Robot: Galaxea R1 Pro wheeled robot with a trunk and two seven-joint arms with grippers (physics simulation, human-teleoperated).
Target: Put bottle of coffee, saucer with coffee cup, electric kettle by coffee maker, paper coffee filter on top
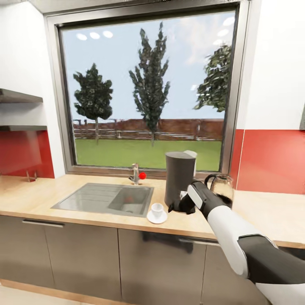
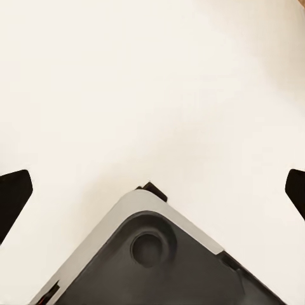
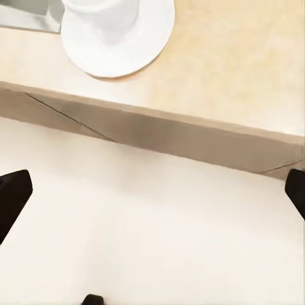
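The dark grey coffee maker (image 1: 179,174) stands on the kitchen countertop (image 1: 271,214) right of the sink. A pale piece, apparently the paper coffee filter (image 1: 192,155), rests at the back right of its top. The white coffee cup (image 1: 157,208) sits on the saucer (image 1: 157,218) in front left of the machine. The glass electric kettle (image 1: 223,188) stands to the machine's right, behind my right forearm. My right gripper (image 1: 180,206) hovers at the machine's base, right of the saucer (image 3: 117,39), open and empty (image 3: 152,197). My left gripper (image 2: 152,194) is open over pale floor. The bottle of coffee is out of view.
A steel sink (image 1: 106,198) with a faucet (image 1: 135,173) and red knob lies left of the machine. A big window rises behind the counter. Grey shelves (image 1: 19,98) hang at the far left. Dark cabinet fronts (image 1: 84,258) run below the counter edge (image 3: 159,130).
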